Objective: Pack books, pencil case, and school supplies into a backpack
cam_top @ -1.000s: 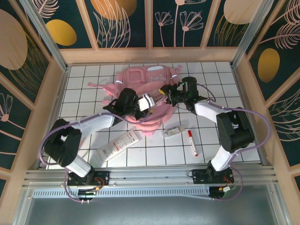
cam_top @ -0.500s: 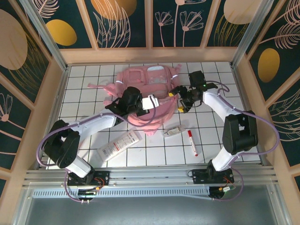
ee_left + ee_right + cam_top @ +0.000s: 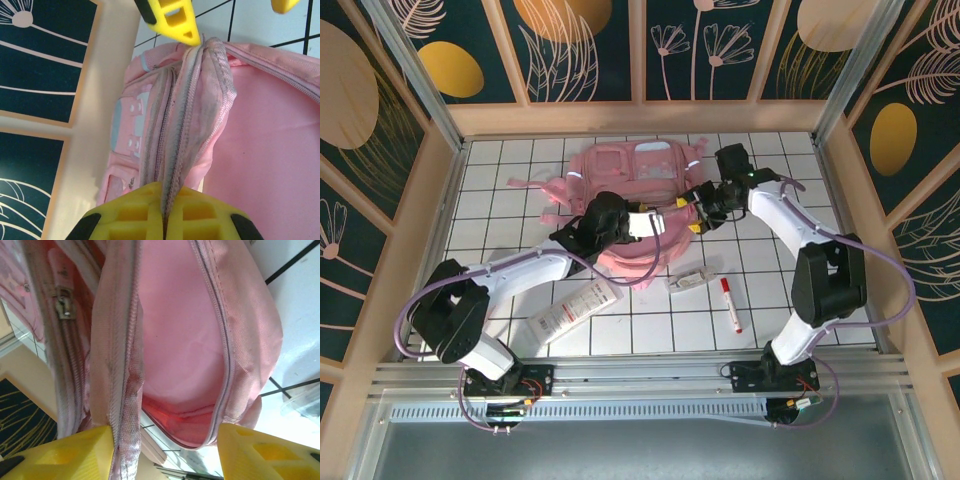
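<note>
The pink backpack [image 3: 630, 170] lies on the white-tiled bench [image 3: 490, 180], towards the far side and roughly midway across, with its straps spilling to the left. Both arms reach in to its zip opening.

The left end effector [image 3: 655, 222] is clamped on the backpack. Its wrist camera shows the two yellow fingers [image 3: 125, 215] pressed together on a gathered fold of the zip edge [image 3: 175, 125], which runs up and away from them. At the top of that same view are the yellow fingertips [image 3: 172, 20] of the right arm, just beside the far end of the fold.

The right end effector [image 3: 690, 214] stands with its jaws apart – not closed on anything. In its own camera the backpack's mouth [image 3: 180, 340] gapes between the fingers, pink lining showing inside, and the zip rim lies against the left-hand finger [image 3: 60, 452].

Nearer the arms, and not far from the backpack, lie a white marker with a red cap [image 3: 730, 303], a small clear packet [image 3: 690, 280] (contents too small to make out) and a long white flat item with red print [image 3: 575, 308].
</note>
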Action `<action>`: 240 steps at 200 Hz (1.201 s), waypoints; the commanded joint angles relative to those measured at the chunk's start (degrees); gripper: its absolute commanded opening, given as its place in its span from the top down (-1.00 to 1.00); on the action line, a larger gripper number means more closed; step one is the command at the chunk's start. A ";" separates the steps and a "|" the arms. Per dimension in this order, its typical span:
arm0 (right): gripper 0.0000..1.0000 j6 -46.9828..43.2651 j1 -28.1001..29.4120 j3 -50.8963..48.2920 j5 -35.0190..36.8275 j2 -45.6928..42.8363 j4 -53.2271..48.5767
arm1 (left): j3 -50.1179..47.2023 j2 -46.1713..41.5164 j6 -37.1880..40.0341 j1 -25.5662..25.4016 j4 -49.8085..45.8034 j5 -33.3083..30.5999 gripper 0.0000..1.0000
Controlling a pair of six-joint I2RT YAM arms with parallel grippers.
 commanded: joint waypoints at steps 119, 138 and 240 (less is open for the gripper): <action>-0.46 4.01 2.81 7.51 4.38 2.74 -3.18 | -5.27 -4.33 4.65 -0.33 7.53 -0.09 1.00; -0.22 2.53 2.79 8.69 6.15 3.09 -4.44 | -5.68 -4.42 5.40 -0.33 7.59 0.44 1.00; 0.22 3.07 4.56 10.74 4.78 8.28 -2.95 | -4.29 -4.61 5.74 -0.32 7.43 0.60 1.00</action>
